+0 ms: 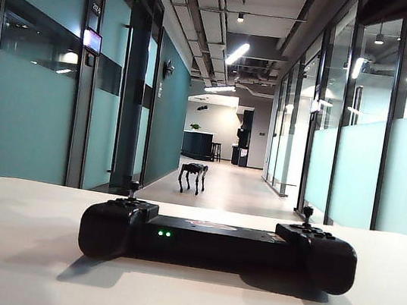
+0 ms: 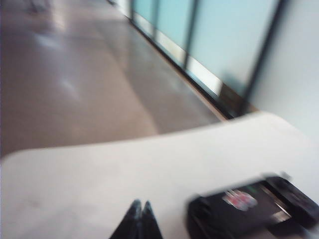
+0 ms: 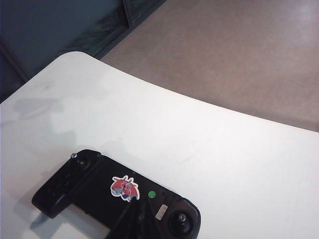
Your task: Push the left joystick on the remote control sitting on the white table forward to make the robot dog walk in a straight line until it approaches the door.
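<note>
The remote control (image 1: 218, 244) lies low in the exterior frame on the white worktop (image 1: 13, 247); the robot dog (image 1: 192, 176) stands mid-corridor. The left end effector (image 2: 139, 211) is clenched, empty, above the worktop. The right end effector is clenched.

Left wrist view, motion-blurred. Left gripper (image 2: 138, 219) — dark fingertips (image 2: 133, 215) pressed together, no gap between them, nothing held — hangs above the white table (image 2: 124, 169). The remote control (image 2: 249, 209) lies on the table off to one side of the fingertips, clear of them, not touched; a red-white logo (image 2: 240, 199) shows on its flat middle bar. Beyond the table's curved far edge, ahead of the gripper: brown corridor floor (image 2: 89, 84), then frosted glass wall panels (image 2: 219, 35) in dark frames.
</note>
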{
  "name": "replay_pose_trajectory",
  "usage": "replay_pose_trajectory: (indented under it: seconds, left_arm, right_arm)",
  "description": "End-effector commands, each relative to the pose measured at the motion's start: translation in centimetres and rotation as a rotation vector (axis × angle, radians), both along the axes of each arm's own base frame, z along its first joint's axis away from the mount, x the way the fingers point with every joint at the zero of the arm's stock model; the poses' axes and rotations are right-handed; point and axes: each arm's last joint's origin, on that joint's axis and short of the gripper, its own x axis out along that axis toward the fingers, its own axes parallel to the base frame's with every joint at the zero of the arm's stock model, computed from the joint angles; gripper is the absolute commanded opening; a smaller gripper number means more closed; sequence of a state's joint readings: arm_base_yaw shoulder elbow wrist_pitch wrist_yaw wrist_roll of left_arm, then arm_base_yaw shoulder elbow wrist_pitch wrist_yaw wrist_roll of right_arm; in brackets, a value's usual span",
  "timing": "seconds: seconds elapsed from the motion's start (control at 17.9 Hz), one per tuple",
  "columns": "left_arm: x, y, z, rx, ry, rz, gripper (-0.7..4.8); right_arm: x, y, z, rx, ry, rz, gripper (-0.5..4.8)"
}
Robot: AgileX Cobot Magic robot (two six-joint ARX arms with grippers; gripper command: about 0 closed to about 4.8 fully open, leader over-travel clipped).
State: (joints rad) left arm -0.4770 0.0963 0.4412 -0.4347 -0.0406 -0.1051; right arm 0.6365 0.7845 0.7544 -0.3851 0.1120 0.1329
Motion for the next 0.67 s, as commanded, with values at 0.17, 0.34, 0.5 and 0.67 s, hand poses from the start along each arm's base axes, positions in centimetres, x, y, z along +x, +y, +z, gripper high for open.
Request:
replay_pose_trajectory:
  seconds: [0.17, 0.34, 0.5, 0.67]
  left_arm:
    - [0.8, -0.4, -2.2, -0.012, -0.081, 0.001, -0.05]
    - [1.2, -0.6, -2.9, -0.011, -0.085, -0.002, -0.05]
    - [1.1, -0.6, -2.6, 0.014, -0.137, -0.001, -0.05]
    - [1.0, -0.6, -2.3, -0.006, -0.174, -0.007, -0.05]
  right_arm:
    - [0.0, 0.0, 0.4, 0.013, -0.025, 0.000, -0.06]
    - [0.0, 0.0, 0.4, 0.013, -0.025, 0.001, -0.06]
    - [0.0, 0.0, 0.4, 0.013, -0.025, 0.001, -0.06]
    - [0.0, 0.0, 0.4, 0.013, -0.025, 0.001, -0.06]
